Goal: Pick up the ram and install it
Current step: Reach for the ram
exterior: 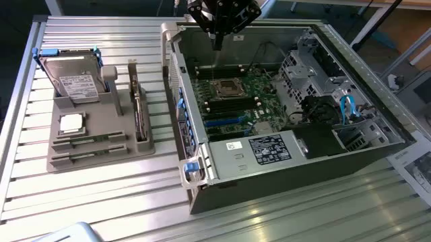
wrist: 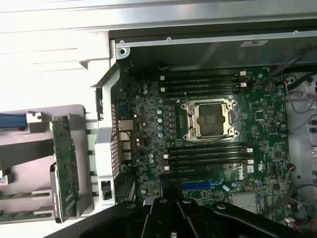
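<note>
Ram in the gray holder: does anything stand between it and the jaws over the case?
Nothing lies on the ram; it is bare from above. On a straight line, though, the computer case's side wall and the upright circuit card in the holder stand between.

The exterior view looks steeply down from high on the ribbed metal table (exterior: pixel 101 201), the open black computer tower case (exterior: pixel 289 184) and the grey moulded parts holder (exterior: pixel 101 156) beside it. The wrist view, above the black gripper (exterior: pixel 217 44), faces straight down into the case, much nearer. Both share the green motherboard (exterior: pixel 256 101) and the holder's edge.
</note>
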### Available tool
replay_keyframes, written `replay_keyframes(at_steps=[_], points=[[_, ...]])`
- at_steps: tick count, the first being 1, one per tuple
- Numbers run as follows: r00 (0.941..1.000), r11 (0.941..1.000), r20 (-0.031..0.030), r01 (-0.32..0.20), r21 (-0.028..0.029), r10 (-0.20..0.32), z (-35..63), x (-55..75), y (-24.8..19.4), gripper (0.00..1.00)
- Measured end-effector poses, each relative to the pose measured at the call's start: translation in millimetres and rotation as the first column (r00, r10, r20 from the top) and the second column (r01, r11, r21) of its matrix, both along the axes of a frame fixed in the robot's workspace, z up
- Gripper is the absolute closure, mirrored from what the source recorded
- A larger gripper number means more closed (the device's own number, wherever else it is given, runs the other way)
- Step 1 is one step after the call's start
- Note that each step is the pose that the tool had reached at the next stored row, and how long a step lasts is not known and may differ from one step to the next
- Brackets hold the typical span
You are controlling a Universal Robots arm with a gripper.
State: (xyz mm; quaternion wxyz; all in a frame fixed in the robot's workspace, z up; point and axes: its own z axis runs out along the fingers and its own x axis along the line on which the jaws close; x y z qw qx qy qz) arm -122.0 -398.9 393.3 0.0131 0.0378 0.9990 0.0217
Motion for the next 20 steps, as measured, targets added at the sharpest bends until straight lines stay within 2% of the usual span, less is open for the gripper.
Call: replay_keyframes(at_steps=[14, 17, 20], points=[[1.0000, 1.0000, 0.0000, 0.000, -0.0001, 0.000, 0.0, -0.3, 0.1, 0.90], [1.0000, 1.0000, 0.0000, 0.000, -0.0001, 0.000, -0.1, -8.1, 0.0, 0.90], [1.0000, 1.0000, 0.0000, 0.000, -0.0001, 0.000, -0.1, -21.9, 0.0, 0.90]])
